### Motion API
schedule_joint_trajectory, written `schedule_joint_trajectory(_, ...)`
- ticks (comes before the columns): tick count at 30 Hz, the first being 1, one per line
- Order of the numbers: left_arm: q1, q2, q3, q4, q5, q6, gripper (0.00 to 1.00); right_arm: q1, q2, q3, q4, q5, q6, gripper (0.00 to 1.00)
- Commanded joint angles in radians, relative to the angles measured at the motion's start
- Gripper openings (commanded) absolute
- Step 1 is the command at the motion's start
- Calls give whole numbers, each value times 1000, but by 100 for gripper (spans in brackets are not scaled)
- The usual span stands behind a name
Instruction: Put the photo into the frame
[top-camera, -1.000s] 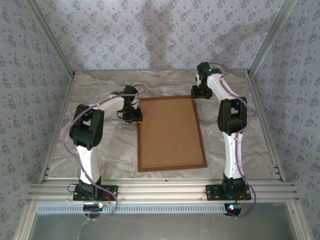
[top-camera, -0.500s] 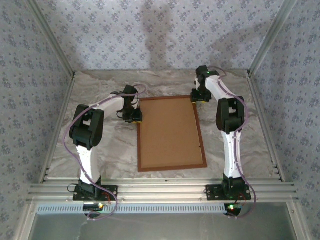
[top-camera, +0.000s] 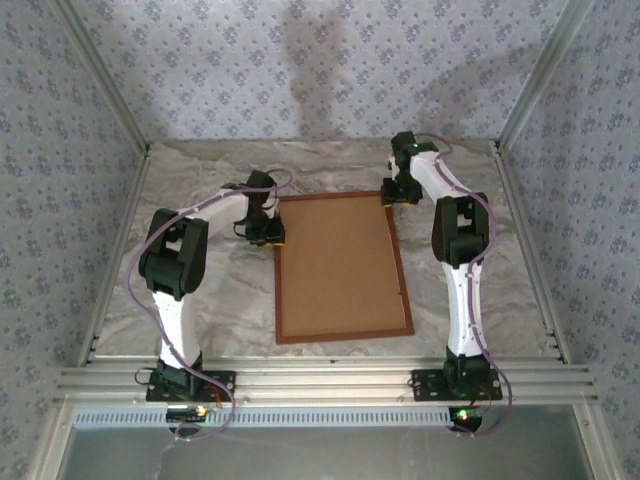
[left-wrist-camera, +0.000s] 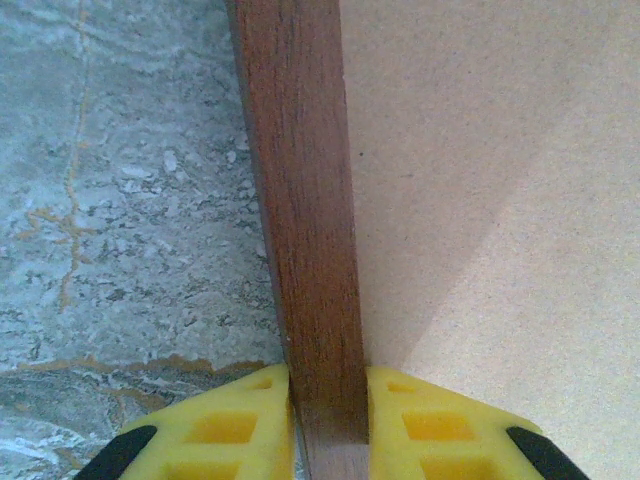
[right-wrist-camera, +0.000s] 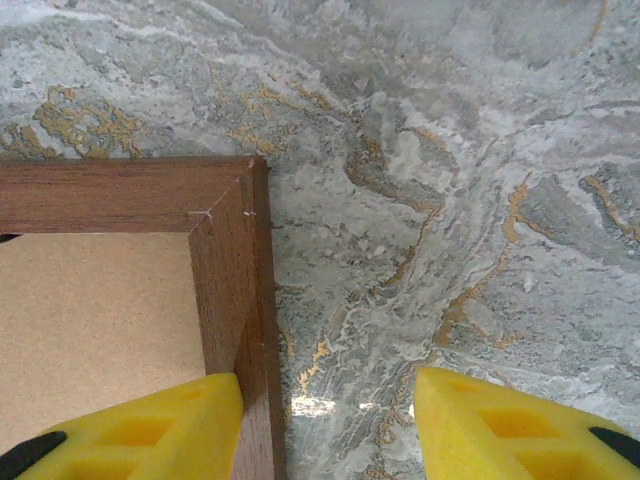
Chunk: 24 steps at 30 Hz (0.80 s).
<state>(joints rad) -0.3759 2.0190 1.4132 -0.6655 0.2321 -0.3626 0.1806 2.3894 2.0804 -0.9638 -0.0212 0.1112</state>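
On the table, frame lies flat, long axis near-to-far.

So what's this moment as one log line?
left gripper: shut on frame left rail | right gripper: open at frame's far-right corner | backing board: faces up

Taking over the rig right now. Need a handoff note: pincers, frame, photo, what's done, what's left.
left pincer: shut on the left rail of the frame, near its far corner.
right pincer: open, straddling the far right corner of the frame, not gripping.
The frame lies flat on the table with a brown board face up in its opening.
The photo may be under the board; I cannot tell.
Done: the board seems seated.
Left: confirm the photo is inside, then release the frame.
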Motion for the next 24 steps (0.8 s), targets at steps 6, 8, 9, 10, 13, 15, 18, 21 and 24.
schedule_joint_trajectory(6,-7,69,-13,9,-34,25,22,21,-13,-69,-26,-4,1,51)
schedule_joint_trajectory(8,-6,69,-13,7,-34,24,22,20,-9,-67,-23,-9,1,51)
schedule_joint_trajectory(9,-7,69,-13,9,-33,25,22,20,-6,-67,-21,-14,2,51)
schedule_joint_trajectory(10,-5,68,-15,9,-33,25,22,19,-3,-66,-21,-21,4,50)
schedule_joint_trajectory(13,-6,69,-19,13,-32,22,22,23,9,-62,-9,-32,10,50)
schedule_joint_trajectory(15,-5,72,-19,16,-29,21,22,33,19,-65,-7,-55,18,50)
schedule_joint_trajectory(18,-6,76,-16,18,-24,19,22,58,38,-62,-28,-60,31,50)
schedule_joint_trajectory(21,-6,75,-13,18,-22,19,22,77,61,-29,-75,-36,43,50)
schedule_joint_trajectory(24,-7,72,-16,18,-23,19,22,84,84,10,-107,-19,42,51)
